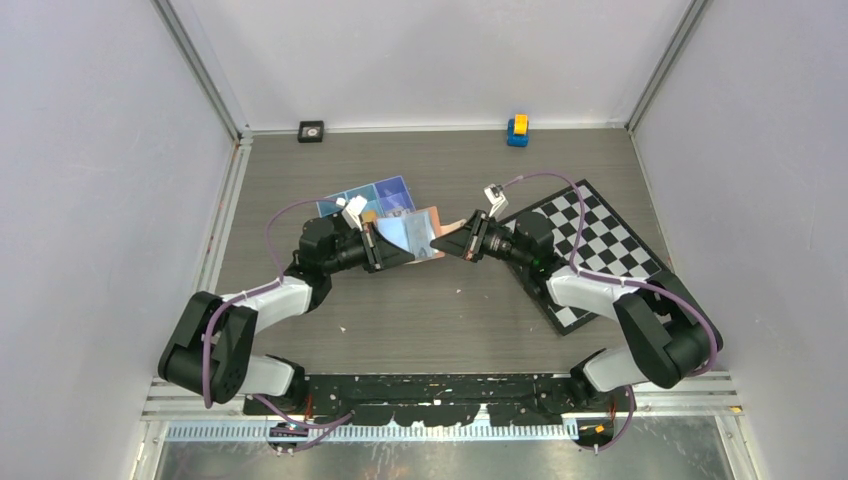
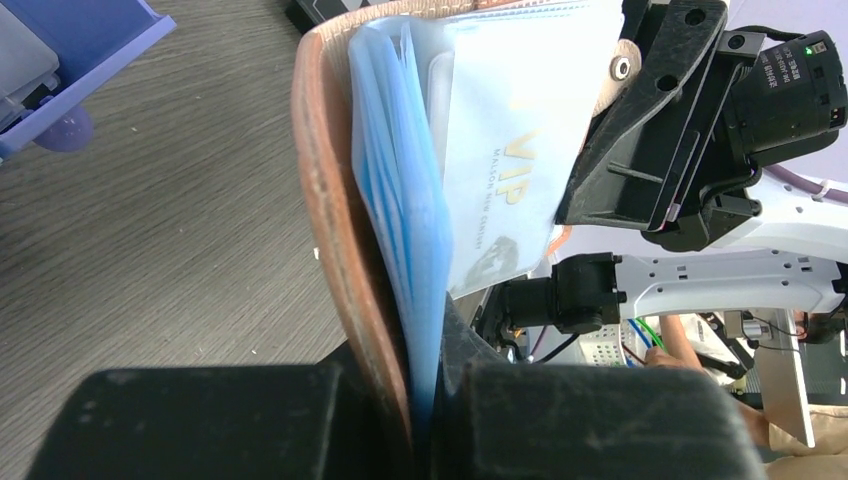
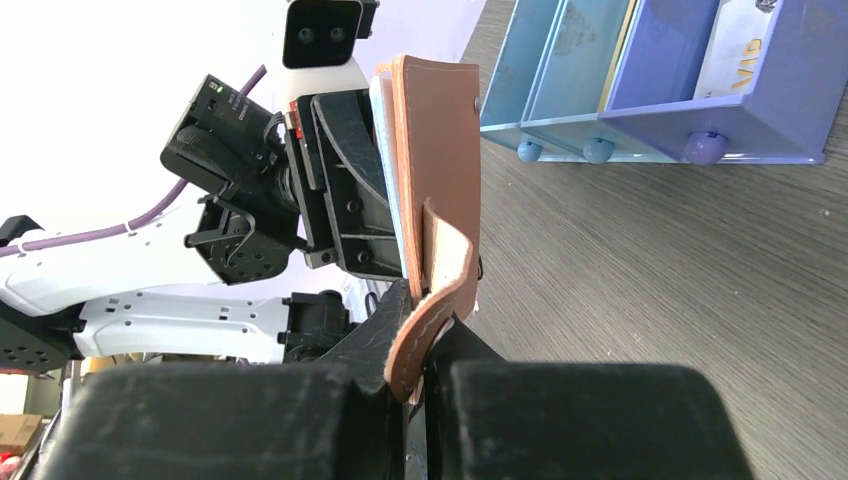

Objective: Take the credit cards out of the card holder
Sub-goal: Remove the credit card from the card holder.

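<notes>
The left gripper (image 2: 425,400) has its fingers pressed narrow on the lower edge of the card holder (image 2: 330,230), clamping the tan cover together with a sheaf of blue plastic sleeves (image 2: 395,200). Opposite it, the right gripper (image 3: 420,390) is closed just as tightly on the holder's small strap (image 3: 440,300), which curls down between its fingers.

So the holder hangs open in the air between the two arms, clear of the table (image 1: 450,320), with the blue tray (image 3: 720,130) just behind it and the checkered board (image 1: 600,240) off to the right. A pale card (image 2: 520,150) printed with gold lettering faces the left wrist camera. It looks to be inside a clear sleeve, though I can't tell for sure from here.

As I see it, one card is already out and lying in the tray, and neither gripper is free to pull another. The risk lies in the right-hand grip: the strap is thin and soft, so any tug apart could slip it from the fingers or strain its stitching. When one side lets go to reach for the card, the holder may flop shut or swing. The left clamp also squeezes the sleeves, which could pin a card in place.
</notes>
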Action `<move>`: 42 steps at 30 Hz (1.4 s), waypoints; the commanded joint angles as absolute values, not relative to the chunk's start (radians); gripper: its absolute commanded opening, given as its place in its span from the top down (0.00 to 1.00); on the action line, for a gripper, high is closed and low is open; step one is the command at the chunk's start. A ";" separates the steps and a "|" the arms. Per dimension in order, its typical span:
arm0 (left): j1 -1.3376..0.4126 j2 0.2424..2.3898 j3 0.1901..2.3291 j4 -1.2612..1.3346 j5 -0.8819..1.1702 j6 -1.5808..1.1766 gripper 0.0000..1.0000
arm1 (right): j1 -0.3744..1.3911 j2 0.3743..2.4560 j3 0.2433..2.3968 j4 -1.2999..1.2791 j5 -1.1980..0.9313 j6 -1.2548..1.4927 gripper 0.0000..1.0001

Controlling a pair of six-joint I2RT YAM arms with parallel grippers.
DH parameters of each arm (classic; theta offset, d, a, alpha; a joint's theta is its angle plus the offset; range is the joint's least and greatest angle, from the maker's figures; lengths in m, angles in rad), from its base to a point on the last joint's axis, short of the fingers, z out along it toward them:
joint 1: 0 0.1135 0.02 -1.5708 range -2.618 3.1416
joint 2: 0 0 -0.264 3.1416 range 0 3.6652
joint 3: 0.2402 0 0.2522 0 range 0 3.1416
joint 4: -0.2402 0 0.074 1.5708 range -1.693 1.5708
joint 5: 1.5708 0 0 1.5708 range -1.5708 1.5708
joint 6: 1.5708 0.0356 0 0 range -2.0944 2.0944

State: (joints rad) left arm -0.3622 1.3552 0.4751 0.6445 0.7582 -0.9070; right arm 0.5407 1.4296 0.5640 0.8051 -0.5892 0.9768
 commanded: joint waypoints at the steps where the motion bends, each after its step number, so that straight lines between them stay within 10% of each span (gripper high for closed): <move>1: -0.367 1.360 0.514 0.671 0.768 -0.885 1.00 | 0.573 1.428 0.598 0.919 -0.667 1.008 0.97; 42: -0.373 1.371 0.520 0.672 0.779 -0.888 1.00 | 0.722 1.457 0.758 0.519 -0.603 0.776 1.00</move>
